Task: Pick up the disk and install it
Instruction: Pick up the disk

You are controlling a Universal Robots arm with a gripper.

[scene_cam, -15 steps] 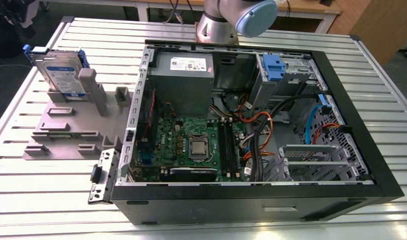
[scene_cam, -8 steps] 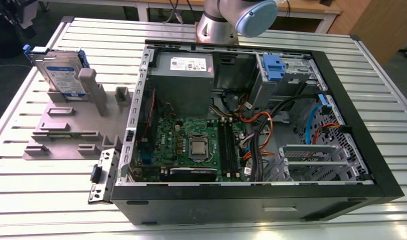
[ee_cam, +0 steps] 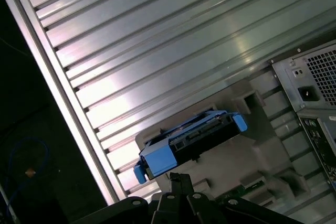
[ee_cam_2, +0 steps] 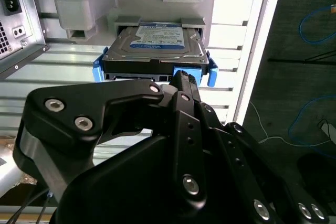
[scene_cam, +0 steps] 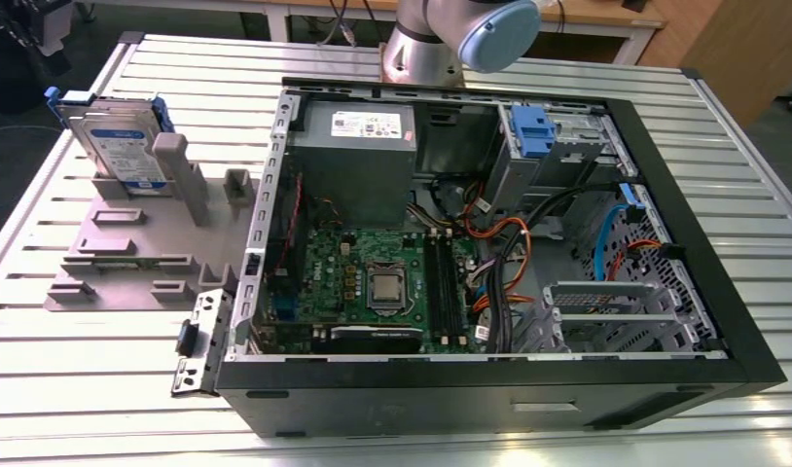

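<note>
Exterior view gives me the layout: the disk (scene_cam: 115, 141) stands on end in the grey holder (scene_cam: 111, 263) on the slatted worktop (scene_cam: 85, 360). Its label face is outward and its long axis looks upright. The open computer case (scene_cam: 500, 394) sits to the exterior view's right of it. In the second wrist view I get the pincer (ee_cam_2: 184, 80), tips pressed together on nothing, just beside the disk's blue-framed upper end; I cannot tell if they touch. Room: the worktop edge runs near the disk, a grey post (scene_cam: 170, 161) stands just beside it, and bare slats lie around the holder.
</note>
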